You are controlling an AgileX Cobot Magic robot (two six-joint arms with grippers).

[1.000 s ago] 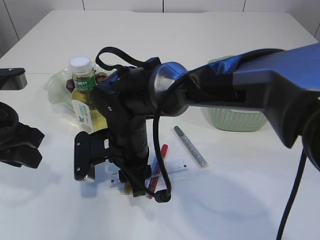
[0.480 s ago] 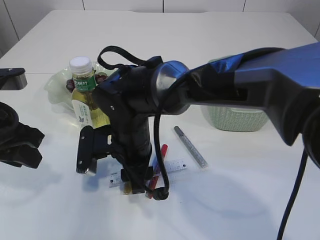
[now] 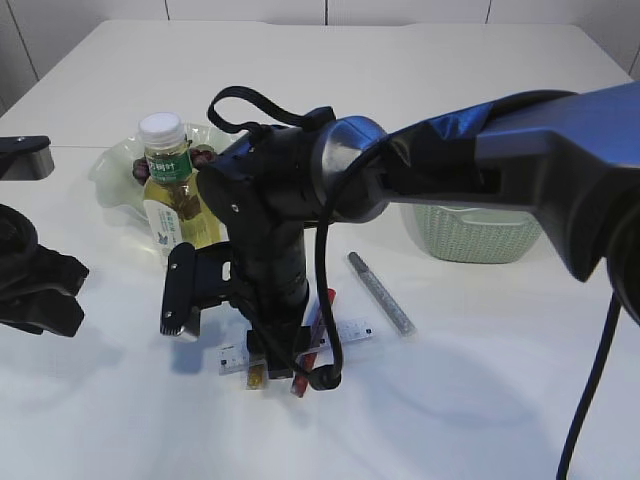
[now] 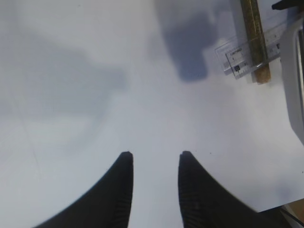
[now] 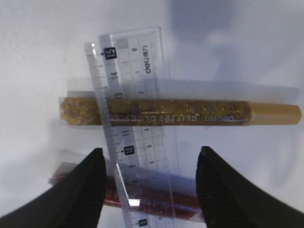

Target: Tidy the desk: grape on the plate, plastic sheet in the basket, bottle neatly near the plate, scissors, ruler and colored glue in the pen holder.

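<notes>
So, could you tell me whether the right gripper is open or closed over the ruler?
Open. In the right wrist view the right gripper has its fingers spread wide, straddling the clear ruler, with nothing pinched.

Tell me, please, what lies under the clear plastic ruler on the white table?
Under the clear plastic ruler lie a gold glitter glue tube and, nearer the right gripper, a red glitter glue tube, both seen through it. The gripper's fingers hide parts of the red tube.
</notes>
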